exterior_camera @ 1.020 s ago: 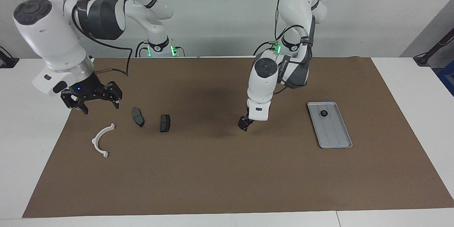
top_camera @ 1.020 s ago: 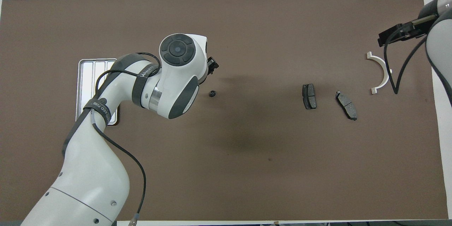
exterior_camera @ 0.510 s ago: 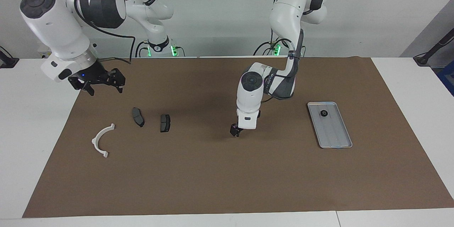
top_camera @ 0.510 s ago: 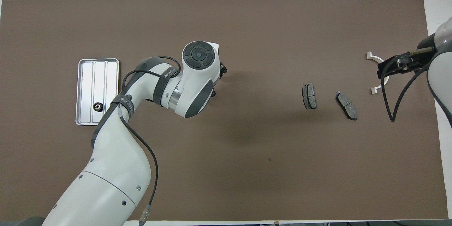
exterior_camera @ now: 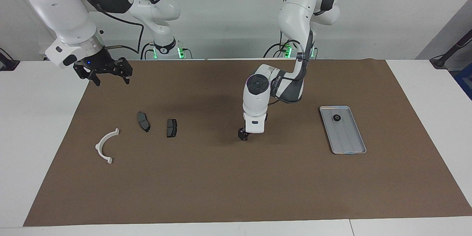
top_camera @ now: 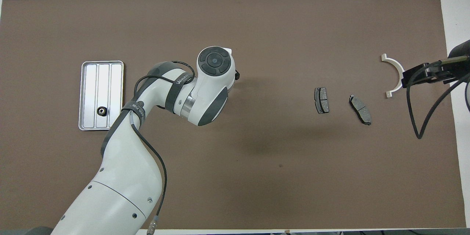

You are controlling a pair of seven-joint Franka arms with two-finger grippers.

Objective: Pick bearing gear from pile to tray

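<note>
One small black bearing gear [exterior_camera: 336,117] lies in the silver tray [exterior_camera: 348,140] toward the left arm's end of the mat. The overhead view shows the same gear [top_camera: 101,110] and tray [top_camera: 102,77]. My left gripper [exterior_camera: 243,135] points straight down with its tips at the mat, mid-table between tray and pile. What is under those tips is hidden, and in the overhead view the left wrist [top_camera: 214,60] covers that spot. My right gripper [exterior_camera: 111,80] hangs open and empty, raised near the mat's corner by the robots.
The pile lies toward the right arm's end: a white half-ring bracket [exterior_camera: 99,146] [top_camera: 394,63] and two dark brake-pad plates [exterior_camera: 143,121] [exterior_camera: 171,128]. The overhead view shows the plates [top_camera: 321,100] [top_camera: 360,109] side by side. A brown mat [exterior_camera: 236,191] covers the table.
My left gripper moved toward the pile and sank to the mat, covering the loose gear seen there a second ago. My right arm rose and drew back toward the robots.
</note>
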